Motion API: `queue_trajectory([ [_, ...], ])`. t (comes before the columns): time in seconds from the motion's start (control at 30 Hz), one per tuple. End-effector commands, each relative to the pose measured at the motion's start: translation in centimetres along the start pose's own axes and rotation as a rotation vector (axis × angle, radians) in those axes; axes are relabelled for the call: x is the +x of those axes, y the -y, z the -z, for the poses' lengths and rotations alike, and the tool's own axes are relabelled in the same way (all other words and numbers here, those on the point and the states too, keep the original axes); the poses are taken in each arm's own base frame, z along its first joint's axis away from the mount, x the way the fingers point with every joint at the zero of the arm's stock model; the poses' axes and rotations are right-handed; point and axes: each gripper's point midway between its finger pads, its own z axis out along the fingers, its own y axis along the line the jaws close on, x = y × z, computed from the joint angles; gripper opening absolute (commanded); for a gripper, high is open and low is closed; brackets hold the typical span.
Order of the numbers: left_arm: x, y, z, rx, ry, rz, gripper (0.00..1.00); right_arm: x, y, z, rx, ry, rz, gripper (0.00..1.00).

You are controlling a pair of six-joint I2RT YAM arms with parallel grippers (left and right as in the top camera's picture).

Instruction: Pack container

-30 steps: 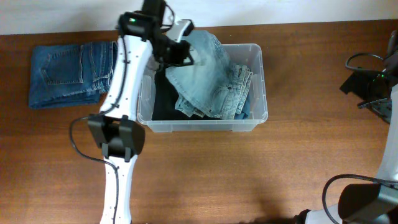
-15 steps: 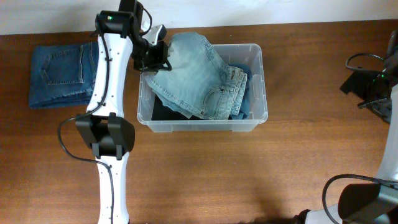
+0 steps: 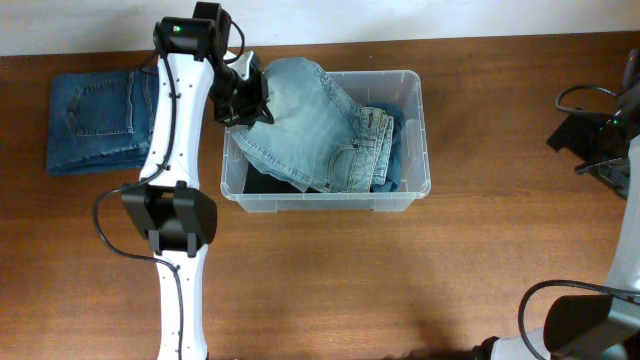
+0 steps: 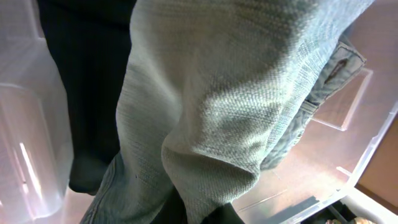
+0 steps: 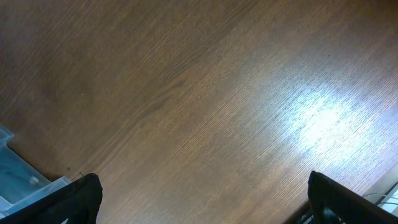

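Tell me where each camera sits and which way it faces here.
Overhead: above the table, looking straight down; shows the container, folded dark jeans, the left arm and its left fingers shut on the light jeans.
Left wrist: just over the container, facing into it; light jeans fill it, own fingertips partly visible.
Right wrist: low over the wooden table, facing down; open right fingers frame it.
Shared: overhead and left wrist both show the light jeans and the container.
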Motion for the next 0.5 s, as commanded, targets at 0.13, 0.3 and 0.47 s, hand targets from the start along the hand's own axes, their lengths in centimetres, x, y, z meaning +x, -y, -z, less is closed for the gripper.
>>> queue_trajectory([
  [0.13, 0.7, 5.8, 5.4, 0.118, 0.135, -0.108, 0.01, 0.0, 0.2, 0.4, -0.002, 0.012, -0.014, 0.98],
  [0.3, 3.8, 12.1, 14.7, 0.208, 0.377, -0.296, 0.01, 0.0, 0.2, 0.4, -0.002, 0.012, -0.014, 0.98],
  [0.47, 8.2, 17.5, 20.1, 0.29, 0.518, -0.448, 0.01, 0.0, 0.2, 0.4, -0.002, 0.012, -0.014, 0.98],
])
